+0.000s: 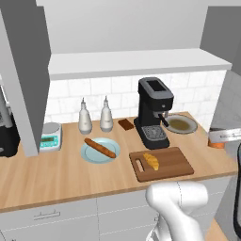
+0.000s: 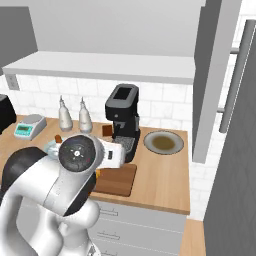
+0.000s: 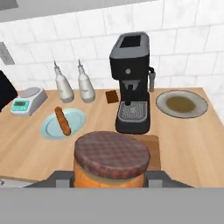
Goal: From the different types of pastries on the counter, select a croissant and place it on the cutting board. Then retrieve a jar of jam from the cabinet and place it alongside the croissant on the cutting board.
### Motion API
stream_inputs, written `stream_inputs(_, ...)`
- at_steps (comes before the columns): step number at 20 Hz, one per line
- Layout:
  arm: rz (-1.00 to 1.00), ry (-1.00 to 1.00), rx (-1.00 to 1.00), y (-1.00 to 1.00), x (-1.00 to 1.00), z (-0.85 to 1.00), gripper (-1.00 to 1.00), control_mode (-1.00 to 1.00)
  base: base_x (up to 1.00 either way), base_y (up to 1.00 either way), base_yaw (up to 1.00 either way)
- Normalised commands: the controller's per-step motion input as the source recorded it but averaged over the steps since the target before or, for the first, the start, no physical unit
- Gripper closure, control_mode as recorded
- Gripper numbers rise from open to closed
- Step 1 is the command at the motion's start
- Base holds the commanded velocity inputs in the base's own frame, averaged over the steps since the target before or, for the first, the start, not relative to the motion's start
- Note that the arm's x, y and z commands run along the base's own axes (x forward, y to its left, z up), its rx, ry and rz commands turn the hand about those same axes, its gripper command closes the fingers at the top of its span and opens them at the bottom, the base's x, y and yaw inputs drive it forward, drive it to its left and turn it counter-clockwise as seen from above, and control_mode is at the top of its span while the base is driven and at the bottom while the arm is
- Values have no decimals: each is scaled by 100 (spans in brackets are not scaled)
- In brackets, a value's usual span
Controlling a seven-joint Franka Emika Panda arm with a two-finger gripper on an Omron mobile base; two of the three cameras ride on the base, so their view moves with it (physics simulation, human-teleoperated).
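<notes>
Gripper [image 3: 110, 181]: closed on the jar of jam [image 3: 111, 161], its checked brown lid facing the hand camera, held above the counter [image 1: 56, 176] in front of the coffee machine [image 1: 154, 112].
Croissant [image 1: 151, 161]: lies on the cutting board [image 1: 174, 164], near the slot-handle end.
Cutting board: at the counter's front edge, just before the coffee machine.
Baguette stick [image 1: 99, 147]: on a pale blue plate [image 1: 89, 155], left of the board.
Dark square pastry [image 1: 125, 124]: by the back wall, beside two white bottles [image 1: 106, 115].
Kitchen scale [image 1: 51, 136]: toward the counter's left end.
</notes>
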Motion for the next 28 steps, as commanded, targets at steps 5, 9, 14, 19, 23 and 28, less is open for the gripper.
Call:
stream_inputs(5,23,-32,1,40,17,-51,100,-100,0,0,0)
stream_inputs(9,16,-33,4,67,47,-97,100,-100,0,0,0)
stream_inputs(14,34,-45,6,100,72,-100,100,-100,0,0,0)
stream_inputs(19,7,-1,1,0,15,-41,100,-100,0,0,0)
stream_inputs(23,0,-11,1,-61,47,-100,100,-100,0,0,0)
stream_inputs(28,0,-16,1,-55,28,-77,100,-100,0,0,0)
